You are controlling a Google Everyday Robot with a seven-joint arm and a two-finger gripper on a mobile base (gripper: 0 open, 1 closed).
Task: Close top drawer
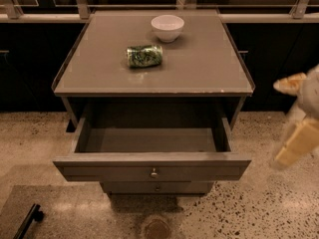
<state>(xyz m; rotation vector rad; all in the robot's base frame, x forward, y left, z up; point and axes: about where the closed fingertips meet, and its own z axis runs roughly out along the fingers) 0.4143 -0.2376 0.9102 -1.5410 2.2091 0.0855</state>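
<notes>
The top drawer (109, 171) of a grey-brown cabinet stands pulled far out toward me. Its flat front panel has a small round metal knob (154, 173) at the centre, and its inside (149, 139) is empty. My gripper (298, 142), cream-coloured and blurred, hangs at the right edge of the view. It is to the right of the drawer's front corner, apart from it and touching nothing.
A white bowl (167, 27) and a green can (144, 55) lying on its side rest on the cabinet top (209, 73). A narrower drawer front (157, 187) shows below the open one. A dark bar (29, 220) lies on the speckled floor at bottom left.
</notes>
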